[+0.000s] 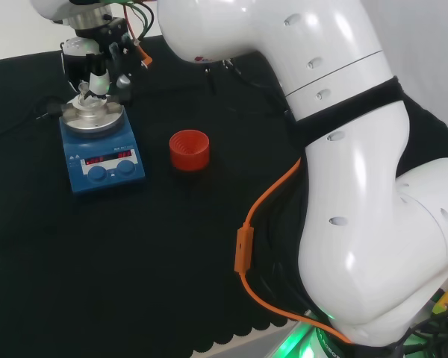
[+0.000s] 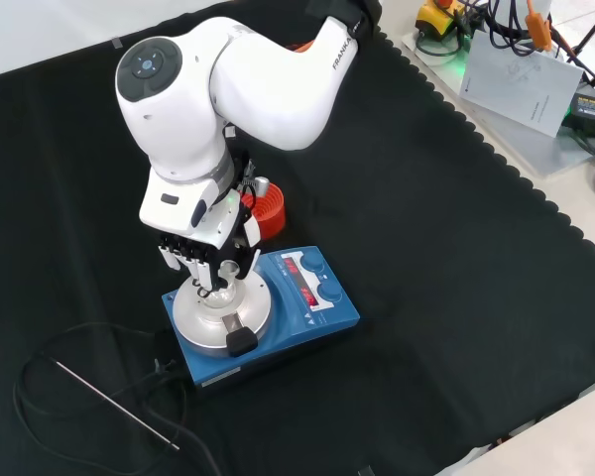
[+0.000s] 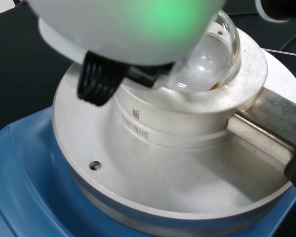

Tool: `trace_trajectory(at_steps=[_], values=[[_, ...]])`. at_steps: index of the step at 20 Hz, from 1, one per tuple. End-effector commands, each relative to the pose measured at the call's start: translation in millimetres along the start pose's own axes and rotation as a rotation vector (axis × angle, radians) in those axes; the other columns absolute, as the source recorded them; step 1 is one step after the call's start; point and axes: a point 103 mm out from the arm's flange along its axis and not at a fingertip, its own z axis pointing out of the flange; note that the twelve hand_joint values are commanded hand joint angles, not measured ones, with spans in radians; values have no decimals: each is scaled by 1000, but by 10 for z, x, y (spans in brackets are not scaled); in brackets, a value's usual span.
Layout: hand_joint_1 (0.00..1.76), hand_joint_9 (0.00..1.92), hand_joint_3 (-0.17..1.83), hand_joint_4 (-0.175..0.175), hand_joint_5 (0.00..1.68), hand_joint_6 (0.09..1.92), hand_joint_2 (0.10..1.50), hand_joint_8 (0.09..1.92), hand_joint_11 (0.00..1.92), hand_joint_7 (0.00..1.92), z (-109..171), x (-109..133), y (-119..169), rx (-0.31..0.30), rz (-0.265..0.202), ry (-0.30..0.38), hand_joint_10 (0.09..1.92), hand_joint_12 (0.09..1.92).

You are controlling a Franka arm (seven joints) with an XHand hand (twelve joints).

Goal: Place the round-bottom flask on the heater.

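The blue heater (image 1: 104, 160) (image 2: 312, 297) stands on the black cloth with a round metal block (image 3: 177, 133) on its plate. A clear round-bottom flask (image 3: 209, 57) rests with its bulb in the hollow of that block. Directly above it, the hand (image 1: 97, 67) (image 2: 206, 253) has its fingers curled round the flask's neck (image 1: 93, 95). One black finger (image 3: 96, 81) shows close against the glass in the wrist view. In the front view the hand hides most of the flask (image 2: 216, 290).
A red ribbed ring stand (image 1: 189, 149) (image 2: 270, 210) sits beside the heater. A thin metal probe rod (image 2: 109, 402) and a black cable (image 2: 69, 347) lie near the heater. A black handle (image 2: 240, 339) sticks out from the block.
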Motion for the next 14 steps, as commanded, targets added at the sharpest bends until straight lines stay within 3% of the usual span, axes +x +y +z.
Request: trace_trajectory(at_steps=[1,14], values=[[1339,1682,1077,-175,1245,750,410,776,1433,1450,-8,-26,-15,-7,4,9,554,952],[1339,1682,1076,-175,1244,751,411,776,1428,1449,-6,-43,-19,-8,5,-1,554,953]])
